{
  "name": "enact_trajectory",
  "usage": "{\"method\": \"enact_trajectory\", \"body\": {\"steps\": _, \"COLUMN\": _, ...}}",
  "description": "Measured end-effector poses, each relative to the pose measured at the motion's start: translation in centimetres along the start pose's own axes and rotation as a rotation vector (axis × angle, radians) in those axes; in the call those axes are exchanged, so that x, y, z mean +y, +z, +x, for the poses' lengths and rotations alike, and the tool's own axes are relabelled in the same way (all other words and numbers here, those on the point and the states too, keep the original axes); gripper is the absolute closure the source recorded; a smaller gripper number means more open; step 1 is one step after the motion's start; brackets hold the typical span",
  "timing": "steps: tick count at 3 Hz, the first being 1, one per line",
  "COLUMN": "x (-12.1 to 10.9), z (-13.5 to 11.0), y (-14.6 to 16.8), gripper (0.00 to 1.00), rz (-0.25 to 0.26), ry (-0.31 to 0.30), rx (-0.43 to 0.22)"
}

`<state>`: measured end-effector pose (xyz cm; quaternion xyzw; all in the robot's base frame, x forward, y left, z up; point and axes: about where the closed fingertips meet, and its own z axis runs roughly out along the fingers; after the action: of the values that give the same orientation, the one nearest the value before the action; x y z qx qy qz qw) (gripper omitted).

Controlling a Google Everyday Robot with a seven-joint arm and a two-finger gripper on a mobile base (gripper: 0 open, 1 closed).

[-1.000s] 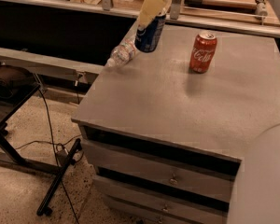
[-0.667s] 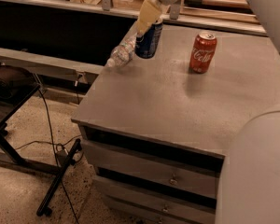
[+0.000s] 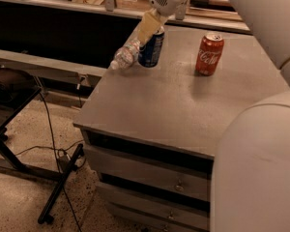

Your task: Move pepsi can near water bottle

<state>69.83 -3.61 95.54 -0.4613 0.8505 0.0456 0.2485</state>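
Note:
The dark blue pepsi can (image 3: 151,52) stands upright at the back left of the grey cabinet top (image 3: 183,105). It sits right beside the clear water bottle (image 3: 125,56), which lies on its side at the top's left edge. My gripper (image 3: 154,29) comes down from above and is opening at the can's upper part. One tan finger (image 3: 148,25) covers the can's top left. The can's base looks level with the surface; I cannot tell whether it touches.
A red Coca-Cola can (image 3: 210,54) stands upright at the back right of the top. My white arm (image 3: 261,168) fills the right side of the view. Drawers (image 3: 150,178) face front. A black stand and cables (image 3: 58,178) are on the floor at left.
The gripper has lowered the pepsi can and brought it a little to the left, from tilted above the surface to upright next to the water bottle.

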Motion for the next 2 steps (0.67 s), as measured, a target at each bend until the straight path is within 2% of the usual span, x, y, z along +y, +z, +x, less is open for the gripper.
{"method": "enact_trajectory", "body": {"steps": 1, "x": 0.1, "z": 0.3, "y": 1.4, "gripper": 0.41, "rz": -0.002, "ry": 0.005, "rx": 0.028}}
{"method": "enact_trajectory", "body": {"steps": 2, "x": 1.2, "z": 0.5, "y": 2.7, "gripper": 0.18, "rz": -0.016, "ry": -0.022, "rx": 0.068}}
